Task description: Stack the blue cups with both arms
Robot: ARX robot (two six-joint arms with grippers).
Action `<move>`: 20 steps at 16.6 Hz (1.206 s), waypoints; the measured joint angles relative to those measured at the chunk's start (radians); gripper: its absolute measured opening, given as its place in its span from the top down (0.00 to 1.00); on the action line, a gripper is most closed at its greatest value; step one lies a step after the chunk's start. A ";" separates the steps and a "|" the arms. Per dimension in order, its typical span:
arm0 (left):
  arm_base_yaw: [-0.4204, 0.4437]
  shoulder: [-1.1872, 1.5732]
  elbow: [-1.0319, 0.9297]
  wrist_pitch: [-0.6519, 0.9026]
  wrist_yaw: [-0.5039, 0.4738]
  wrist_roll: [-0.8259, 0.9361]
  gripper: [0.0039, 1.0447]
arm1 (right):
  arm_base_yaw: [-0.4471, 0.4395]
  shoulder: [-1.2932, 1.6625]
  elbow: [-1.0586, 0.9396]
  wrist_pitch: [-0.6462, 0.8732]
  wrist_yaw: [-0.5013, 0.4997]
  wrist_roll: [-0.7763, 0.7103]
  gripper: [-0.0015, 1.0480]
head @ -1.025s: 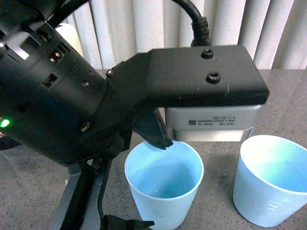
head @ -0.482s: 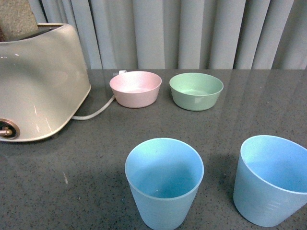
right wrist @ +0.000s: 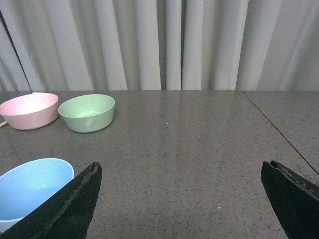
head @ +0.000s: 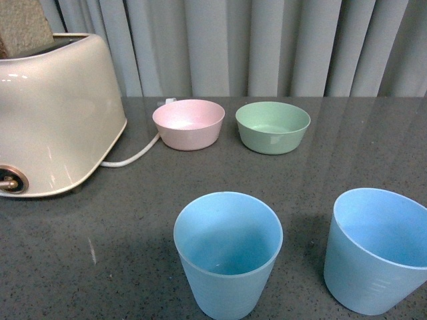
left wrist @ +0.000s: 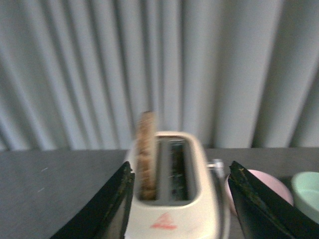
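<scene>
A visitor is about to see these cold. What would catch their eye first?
Probably the left blue cup and right blue cup up front, upright, apart, unstacked. Then the cream toaster at far left holding toast, and the pink bowl and green bowl side by side behind.

1. A second ago a bulky black arm body with a silver labelled block filled the upper and left parts of the front view. It is out of that view now.
2. With it gone, the toaster (head: 53, 113), the pink bowl (head: 189, 123), the green bowl (head: 273, 127) and the far counter (head: 360, 133) are in plain view.
3. A black tip that overlapped the far rim of the middle blue cup (head: 228, 250) is gone, so its whole rim is clear.
4. The middle blue cup and the right blue cup (head: 377, 250) have lost their pale greenish cast and read a deeper blue.
</scene>
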 joint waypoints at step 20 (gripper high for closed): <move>0.059 -0.570 -0.623 0.019 0.045 -0.018 0.99 | 0.000 0.000 0.000 0.000 0.000 0.000 0.06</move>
